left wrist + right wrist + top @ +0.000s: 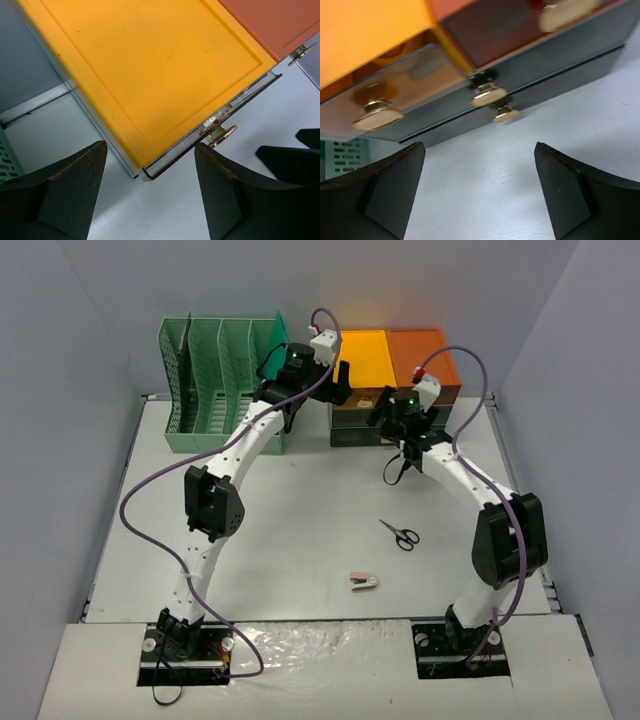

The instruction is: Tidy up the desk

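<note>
The desk [290,540] is a wide off-white tabletop. Black-handled scissors [400,534] and a small pink-and-white stapler-like item [363,582] lie on it right of centre. My left gripper [342,382] is open and empty at the front left corner of the orange-and-dark-grey drawer unit [390,380]. In the left wrist view its jaws [150,152] straddle the unit's yellow top corner [150,75], beside a gold knob [222,134]. My right gripper [383,410] is open and empty, low in front of the drawers. In the right wrist view [479,147] it faces several gold knobs [489,95].
A mint-green slotted file rack [220,380] stands at the back left, next to the drawer unit. Grey walls enclose the desk on three sides. Both arms arch over the middle of the desk.
</note>
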